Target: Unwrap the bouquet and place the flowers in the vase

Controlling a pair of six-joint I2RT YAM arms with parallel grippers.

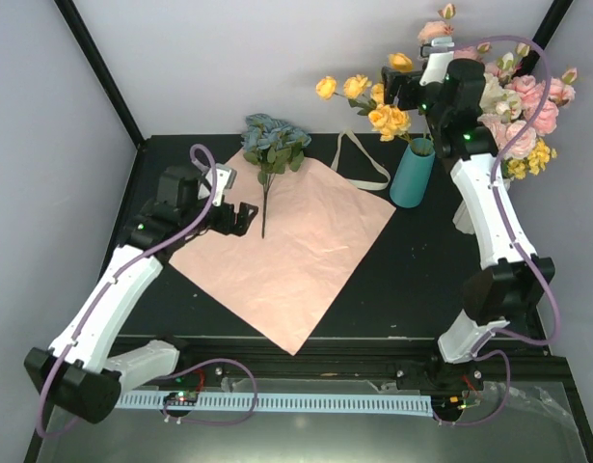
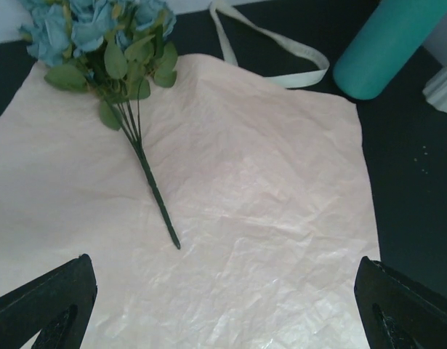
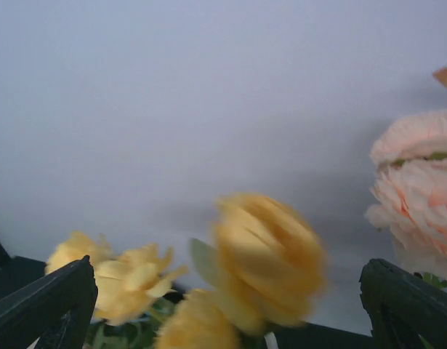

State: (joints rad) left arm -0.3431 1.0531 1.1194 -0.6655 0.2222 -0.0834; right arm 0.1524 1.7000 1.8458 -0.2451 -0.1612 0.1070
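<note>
The bouquet is unwrapped. Its pink paper [image 1: 286, 256] lies flat on the black table, and a bunch of blue flowers [image 1: 274, 143] lies on it with the stem [image 2: 154, 189] pointing toward my left gripper [image 1: 240, 218]. In the left wrist view that gripper [image 2: 227, 313] is open, just short of the stem's end. Yellow flowers [image 1: 383, 111] stand in the teal vase [image 1: 412, 174]. My right gripper [image 1: 404, 89] hovers over them, open. In the right wrist view, blurred yellow blooms [image 3: 270, 254] sit between its wide-apart fingers [image 3: 49, 302], untouched.
The cream ribbon [image 1: 359, 164] lies loose between the paper and the vase. A big bunch of pink and cream roses [image 1: 527, 106] fills the back right corner, its white vase [image 2: 443, 87] partly behind the right arm. Walls close the back and sides.
</note>
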